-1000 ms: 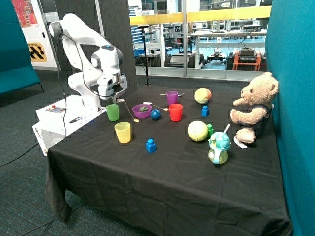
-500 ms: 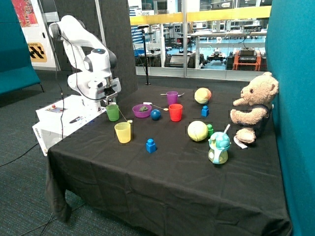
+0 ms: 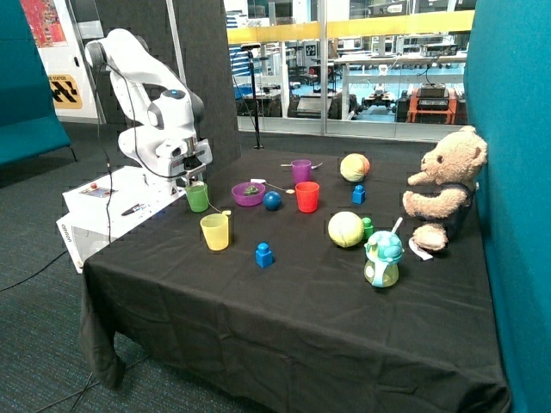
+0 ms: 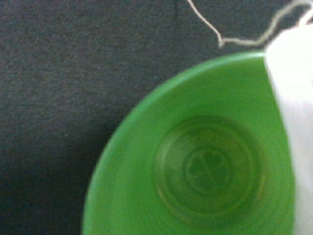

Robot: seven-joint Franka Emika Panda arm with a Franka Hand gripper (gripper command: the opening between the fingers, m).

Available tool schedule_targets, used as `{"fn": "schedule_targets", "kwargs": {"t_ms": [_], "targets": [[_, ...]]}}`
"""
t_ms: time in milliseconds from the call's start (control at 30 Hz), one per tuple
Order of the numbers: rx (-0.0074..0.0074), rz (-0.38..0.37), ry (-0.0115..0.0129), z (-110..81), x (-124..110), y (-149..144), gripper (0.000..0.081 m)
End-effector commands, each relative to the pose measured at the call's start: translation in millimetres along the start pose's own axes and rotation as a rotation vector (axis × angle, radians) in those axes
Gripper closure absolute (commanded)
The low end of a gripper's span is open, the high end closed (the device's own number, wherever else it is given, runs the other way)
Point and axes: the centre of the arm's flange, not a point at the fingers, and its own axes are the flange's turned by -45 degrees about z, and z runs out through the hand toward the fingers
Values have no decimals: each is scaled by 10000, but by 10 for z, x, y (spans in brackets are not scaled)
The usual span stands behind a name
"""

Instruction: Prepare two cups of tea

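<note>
Since the earlier frames the gripper (image 3: 194,177) has swung left from the purple bowl (image 3: 248,194) to hang above the light green cup (image 3: 197,197), a white tea bag (image 4: 293,122) at its rim; whether its jaws grip cannot be told. Four tumblers: light green, yellow (image 3: 215,231), red (image 3: 306,196), and the purple cup (image 3: 300,171) at the far side. Three balls.

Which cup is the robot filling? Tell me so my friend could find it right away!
Start at the white robot arm by the black table's far corner. Right under its pincer stands the green cup, next to the purple bowl. It is the only green cup; the yellow cup sits nearer the front, and a white tea bag hangs over it.
</note>
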Motion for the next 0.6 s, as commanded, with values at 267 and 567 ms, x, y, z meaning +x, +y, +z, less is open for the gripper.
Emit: {"fn": "schedule_targets", "kwargs": {"t_ms": [267,567], "targets": [[-7,-19,-13,-8,24,-42,371],[-7,-120,-13,-12,-2,-9,271]]}}
